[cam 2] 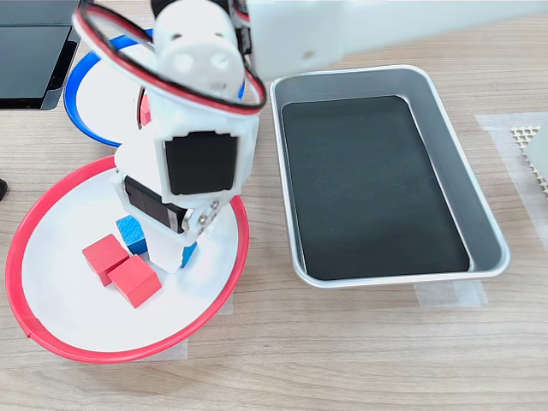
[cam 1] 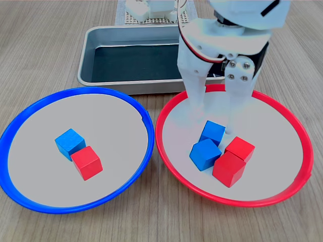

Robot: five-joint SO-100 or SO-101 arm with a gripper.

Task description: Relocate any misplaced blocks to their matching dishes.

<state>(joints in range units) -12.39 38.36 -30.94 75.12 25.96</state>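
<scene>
Nearest you in the first exterior view, the large round red-rimmed dish (cam 1: 282, 194) holds four small cubes bunched together: two glossy red blocks (cam 1: 230, 169) that belong there and two bright blue blocks (cam 1: 205, 154) that do not. Your white tool (cam 1: 214, 118) stands over the farther blue cube (cam 1: 213, 132), its fingers spread and straddling it, one on each side, which I judge to be the set-up for pinching it; no block is lifted yet. To that view's left, the blue-rimmed dish (cam 1: 30, 194) carries one blue cube (cam 1: 69, 143) touching a stray red cube (cam 1: 87, 163), so that one also needs moving. Both dishes sit on the wooden bench (cam 1: 151, 222). Beyond them lies the rectangular grey metal tray (cam 1: 101, 38), dark-floored and holding no blocks.
</scene>
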